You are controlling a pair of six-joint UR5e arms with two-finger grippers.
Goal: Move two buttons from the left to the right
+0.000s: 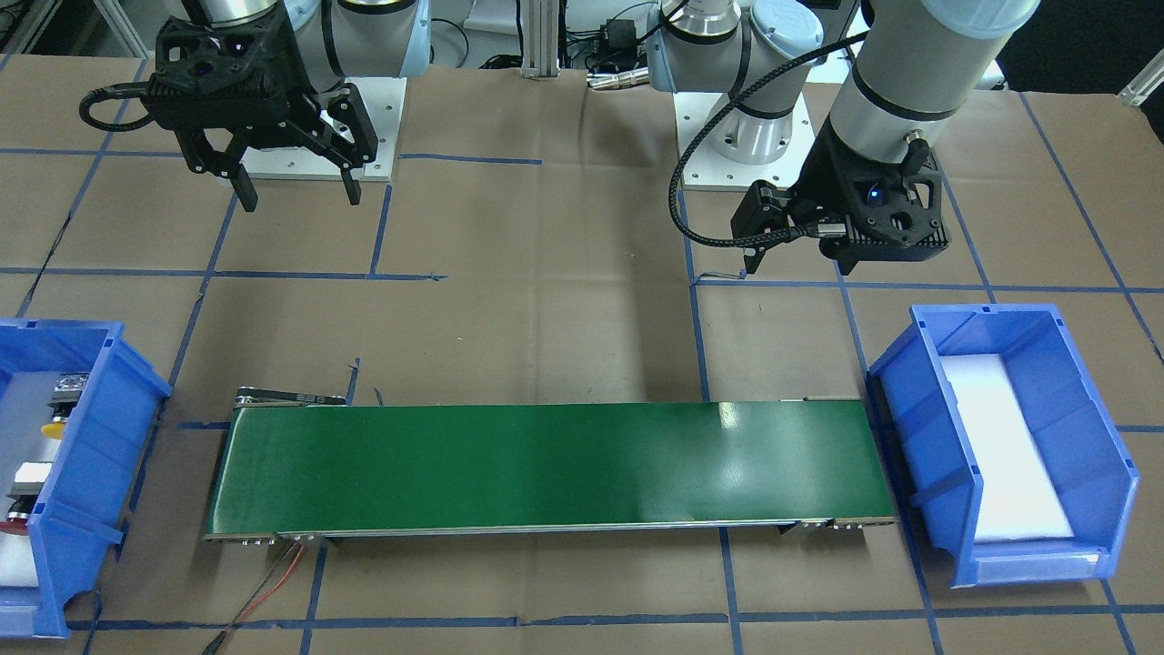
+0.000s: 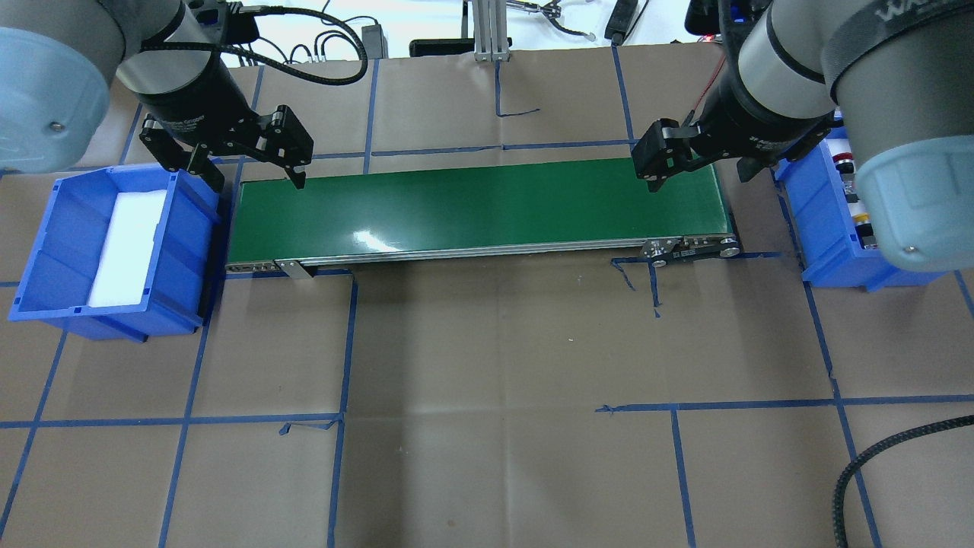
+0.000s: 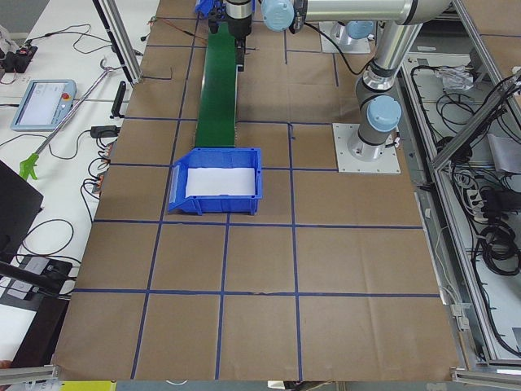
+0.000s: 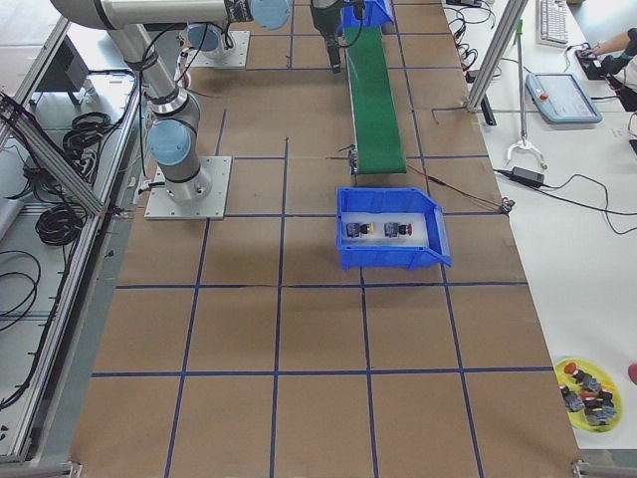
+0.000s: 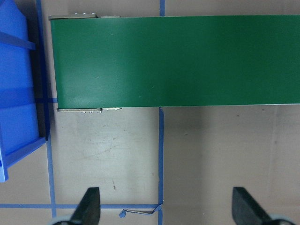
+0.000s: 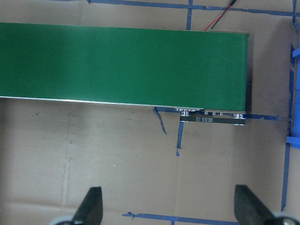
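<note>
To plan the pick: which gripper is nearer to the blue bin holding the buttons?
Right. The right gripper hovers by the end of the belt next to the blue bin; the left gripper, by its opposite end.

Out past the right gripper (image 1: pixel 300 193), the red-capped push-button (image 1: pixel 18 514) and the yellow-capped push-button (image 1: pixel 56 423) sit half hidden behind the wall of the blue plastic bin (image 1: pixel 91 437), which the frame edge cuts. From overhead the right arm's grey elbow (image 2: pixel 905 114) covers most of that bin. The left gripper (image 5: pixel 164 208) shows in its wrist view only as two dark fingertips (image 5: pixel 90 206), spread wide, cut by the bottom edge. Well away from both tools, small parts (image 4: pixel 587 398) on a yellow-green plate (image 4: pixel 615 393) are too small to tell apart
</note>
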